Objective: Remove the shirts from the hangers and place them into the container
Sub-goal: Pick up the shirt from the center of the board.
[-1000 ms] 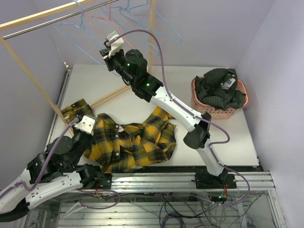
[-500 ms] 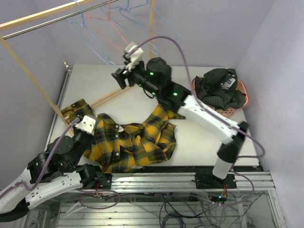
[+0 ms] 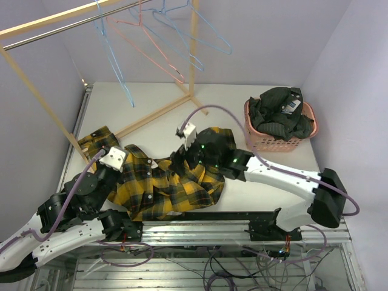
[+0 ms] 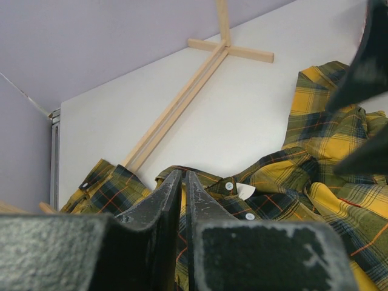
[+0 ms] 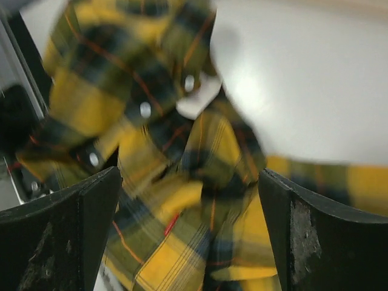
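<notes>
Bulging from salmon basket (image 3: 271, 144): dark charcoal shirt (image 3: 276, 114).

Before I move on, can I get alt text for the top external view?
A yellow-and-black plaid shirt lies crumpled on the white table, the right gripper open over it. A pink basket at the far right holds dark clothing; bare wire hangers hang on the rack behind.
</notes>
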Controlling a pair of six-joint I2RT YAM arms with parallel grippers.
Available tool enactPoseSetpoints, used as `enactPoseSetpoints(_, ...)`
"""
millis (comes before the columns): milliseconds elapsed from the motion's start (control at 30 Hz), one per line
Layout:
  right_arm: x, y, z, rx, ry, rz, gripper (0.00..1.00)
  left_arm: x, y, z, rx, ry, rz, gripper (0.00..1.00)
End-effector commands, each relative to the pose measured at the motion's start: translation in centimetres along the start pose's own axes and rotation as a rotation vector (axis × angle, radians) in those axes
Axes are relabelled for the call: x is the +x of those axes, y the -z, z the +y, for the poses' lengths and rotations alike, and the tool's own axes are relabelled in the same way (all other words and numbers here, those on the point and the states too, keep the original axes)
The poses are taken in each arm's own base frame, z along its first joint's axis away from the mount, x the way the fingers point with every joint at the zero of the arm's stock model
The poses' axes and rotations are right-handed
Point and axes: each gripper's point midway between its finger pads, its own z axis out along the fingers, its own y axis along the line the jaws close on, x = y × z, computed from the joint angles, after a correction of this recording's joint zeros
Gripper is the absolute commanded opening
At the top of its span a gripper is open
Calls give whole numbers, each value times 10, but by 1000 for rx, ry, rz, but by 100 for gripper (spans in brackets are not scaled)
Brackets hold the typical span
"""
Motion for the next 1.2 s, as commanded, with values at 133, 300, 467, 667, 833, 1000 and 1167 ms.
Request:
enactPoseSetpoints(133,59,-41,34,-89,-220,56,100,-5,-3,-2,-3,15,-18,18)
enactPoseSetpoints(300,60,-71,46,-93,-365,98,100,-5,-2,-1,-8,18,-19,17)
enactPoseSetpoints(467,91,-103,53,16,-408,216,100,-6,1,4,-21,34,-32,17)
enactPoseSetpoints(667,100,-124,73,74,-374,228,100,-7,3,6,-19,40,-41,16)
enactPoseSetpoints(833,129,-139,70,141,-325,286,100,-7,3,5,-14,40,-44,16)
enactPoseSetpoints(1000,160,-151,61,185,-295,327,100,-7,3,4,-8,37,-43,16)
enactPoseSetpoints(1167,168,-154,55,191,-275,323,96,-7,3,4,-10,38,-44,16)
